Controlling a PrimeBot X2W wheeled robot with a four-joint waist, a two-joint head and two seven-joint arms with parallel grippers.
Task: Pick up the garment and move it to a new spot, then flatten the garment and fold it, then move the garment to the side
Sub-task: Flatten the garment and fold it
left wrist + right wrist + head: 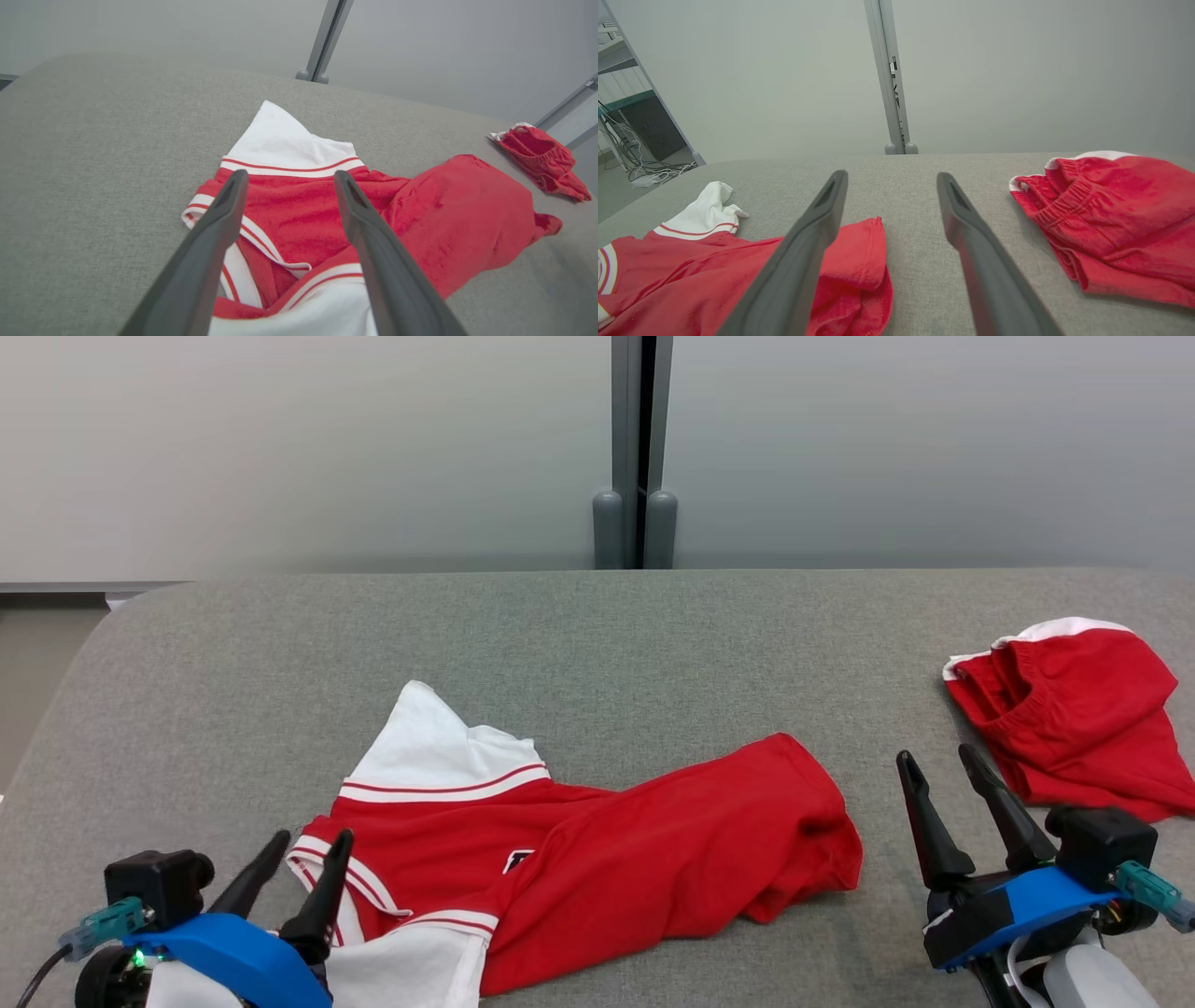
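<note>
The garment is a red shirt with white, red-striped sleeves, lying crumpled on the grey table at front centre. My left gripper hovers over the shirt's left edge, jaws open, holding nothing. In the left wrist view the same gripper frames the striped sleeve of the garment between its spread fingers. My right gripper stands open to the right of the shirt's hem, apart from the cloth. In the right wrist view that gripper points at bare table, with the garment at the lower left.
Red shorts with an elastic waistband lie bunched at the table's right edge, just beyond my right gripper. A grey partition wall with a vertical post stands behind the table. The table's left corner is rounded.
</note>
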